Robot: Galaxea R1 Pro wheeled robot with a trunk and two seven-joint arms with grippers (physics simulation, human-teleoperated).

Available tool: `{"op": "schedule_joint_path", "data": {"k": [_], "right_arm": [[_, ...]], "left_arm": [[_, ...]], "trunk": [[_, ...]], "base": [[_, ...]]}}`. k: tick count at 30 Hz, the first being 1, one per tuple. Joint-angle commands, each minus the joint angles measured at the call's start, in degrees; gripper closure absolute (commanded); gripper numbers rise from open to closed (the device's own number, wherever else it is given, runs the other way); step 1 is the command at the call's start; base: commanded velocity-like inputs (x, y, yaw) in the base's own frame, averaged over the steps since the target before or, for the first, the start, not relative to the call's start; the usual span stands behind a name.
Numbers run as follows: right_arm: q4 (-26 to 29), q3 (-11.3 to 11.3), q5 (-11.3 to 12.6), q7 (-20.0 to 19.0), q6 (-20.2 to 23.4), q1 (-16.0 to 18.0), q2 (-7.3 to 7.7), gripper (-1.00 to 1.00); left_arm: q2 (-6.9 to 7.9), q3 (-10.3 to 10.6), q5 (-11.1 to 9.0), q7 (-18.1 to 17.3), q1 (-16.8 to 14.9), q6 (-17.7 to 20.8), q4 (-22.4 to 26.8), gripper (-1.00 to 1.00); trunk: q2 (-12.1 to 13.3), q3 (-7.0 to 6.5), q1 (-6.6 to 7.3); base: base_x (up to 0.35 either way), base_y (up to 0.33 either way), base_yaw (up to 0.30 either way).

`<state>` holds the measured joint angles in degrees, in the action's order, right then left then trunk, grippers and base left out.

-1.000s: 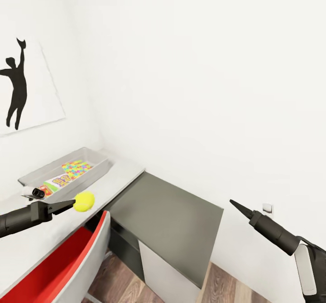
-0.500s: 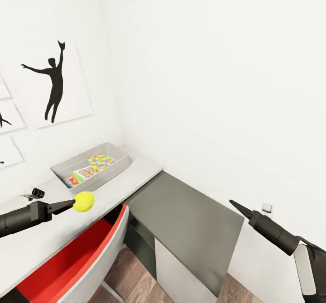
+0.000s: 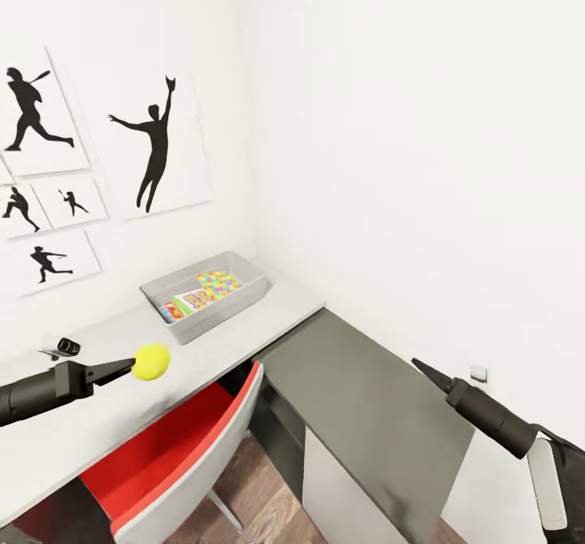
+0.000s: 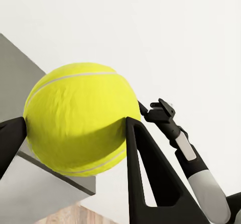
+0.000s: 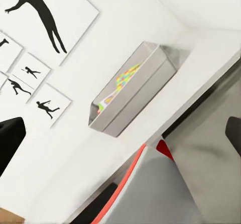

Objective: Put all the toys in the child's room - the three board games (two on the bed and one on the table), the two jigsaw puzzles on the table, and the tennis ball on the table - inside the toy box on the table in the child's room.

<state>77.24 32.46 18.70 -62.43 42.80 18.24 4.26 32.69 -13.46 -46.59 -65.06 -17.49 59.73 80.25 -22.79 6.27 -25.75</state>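
The left gripper [image 3: 130, 363] is squeezed shut on the tennis ball [image 3: 151, 361]. In the left wrist view the ball [image 4: 80, 118] sits snug between the two black fingers [image 4: 145, 169]. It hangs in the air over the white table [image 3: 89, 414], not touching it.

The toy box [image 3: 205, 316] sits on the table near the corner of the room, at about 1 o'clock from the ball and a fair way off. Inside it I can see a jigsaw puzzle [image 3: 218, 284] with lots of bright little pieces, and next to it a board game [image 3: 183, 304] with printed letters on its lid. There may be more toys under them, but I cannot tell from here.

The right gripper [image 3: 431, 375] is out at about 4 o'clock from the ball, over the dark grey cabinet [image 3: 366, 414]. It holds nothing. In its own wrist view the two tips sit at the far edges of the picture, so it looks spread wide.

A red chair [image 3: 175, 454] is tucked in under the table.

I think the job is well along. The table top that I can see has no toys lying on it. The ball has yet to go in the box. I cannot see the bed from here.
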Motion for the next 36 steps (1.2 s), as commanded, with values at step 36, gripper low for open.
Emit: {"op": "schedule_joint_path", "data": {"k": [36], "right_arm": [[0.62,0.06,0.53,-0.32,0.35,0.04,-0.04,-1.0]], "left_arm": [[0.01,-0.07,0.01,-0.16,-0.08,0.27,-0.09,1.0]], "trunk": [[-0.13,0.04,-0.04]], "base": [[0.045,0.097,0.094]]}}
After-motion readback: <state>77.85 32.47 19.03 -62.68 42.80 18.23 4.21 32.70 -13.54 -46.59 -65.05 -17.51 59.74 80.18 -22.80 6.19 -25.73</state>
